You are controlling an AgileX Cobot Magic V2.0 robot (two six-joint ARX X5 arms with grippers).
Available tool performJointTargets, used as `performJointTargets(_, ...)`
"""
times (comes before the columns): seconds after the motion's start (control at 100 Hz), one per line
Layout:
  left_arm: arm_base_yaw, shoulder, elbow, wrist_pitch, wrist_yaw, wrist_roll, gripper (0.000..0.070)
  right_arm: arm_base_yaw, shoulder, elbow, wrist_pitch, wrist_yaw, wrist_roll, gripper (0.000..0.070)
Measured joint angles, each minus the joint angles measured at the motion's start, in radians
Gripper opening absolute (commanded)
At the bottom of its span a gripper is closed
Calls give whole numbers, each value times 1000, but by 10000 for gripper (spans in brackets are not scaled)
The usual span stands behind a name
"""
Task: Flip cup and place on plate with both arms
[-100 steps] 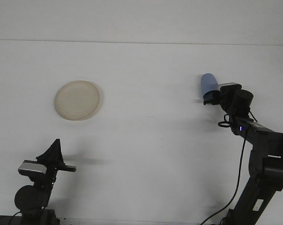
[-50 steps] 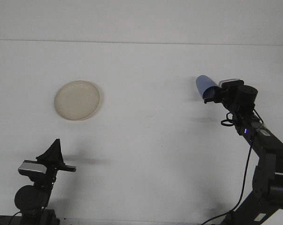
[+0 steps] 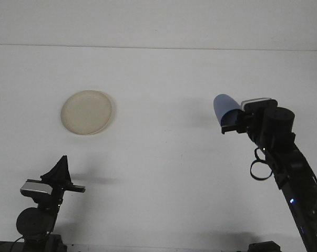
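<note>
Now, cup: the blue cup [image 3: 222, 108] is up in the air on the right side, tilted, well apart from the plate [image 3: 87, 112]
Right claw: the right gripper [image 3: 233, 123] is closed on the cup near 1 end; the other end sticks up and to the left
Left claw: the left gripper [image 3: 60, 170] sits low near the front, holding nothing; I cannot tell if it is open or closed
Plate: round, pale, flat on the white table [image 3: 158, 157], on the left side
How it handles: the cup looks light and stiff, maybe a bit slippery; I think the free end is the best place for the left claw to take it
</note>
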Motion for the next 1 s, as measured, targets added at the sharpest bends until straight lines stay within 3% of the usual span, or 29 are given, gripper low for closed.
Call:
performJointTargets(0.18, 0, 0, 0, 0, 0, 0, 12, 170, -24, 87, -302, 92, 111, 3)
performJointTargets(0.48, 0, 0, 0, 0, 0, 0, 11, 348, 167, 325, -630, 82, 258, 3)
performJointTargets(0.74, 0, 0, 0, 0, 0, 0, 12, 346, 460, 551, -863, 37, 275, 3)
performJointTargets(1.0, 0, 0, 0, 0, 0, 0, 12, 349, 637, 638, -869, -42, 255, 3)
